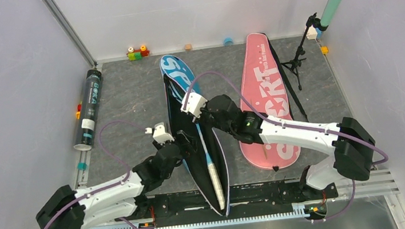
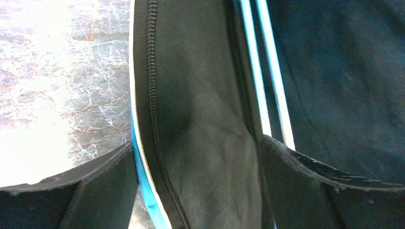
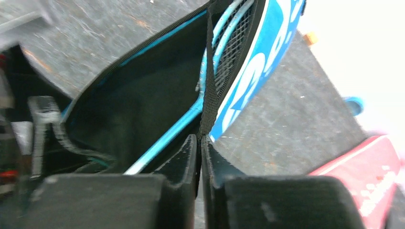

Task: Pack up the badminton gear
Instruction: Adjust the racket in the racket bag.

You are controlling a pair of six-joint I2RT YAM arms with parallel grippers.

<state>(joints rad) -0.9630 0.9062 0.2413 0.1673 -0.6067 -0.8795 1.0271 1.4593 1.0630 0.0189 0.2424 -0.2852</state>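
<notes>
The step in hand looks like closing the blue racket bag (image 1: 177, 71) over the blue racket (image 1: 215, 177); the bag lies open along the middle of the table, printed end far and mouth toward the arm bases, with the racket inside it, head deep in the far end and white handle pointing to the near edge; the right gripper (image 3: 199, 139) has its fingers pressed together on the bag's thin black strap, holding that strap up above the racket; the left gripper (image 2: 197, 143) stands with fingers spread wide, one on each side of the lower flap's zipped edge, gripping nothing; the next move probably calls for laying the open flap down so both zip edges meet, then finding the zip pull, which I cannot see in any view; the pink racket bag (image 1: 265, 101) and the dark tube (image 1: 89, 107) lie well apart to either side.
</notes>
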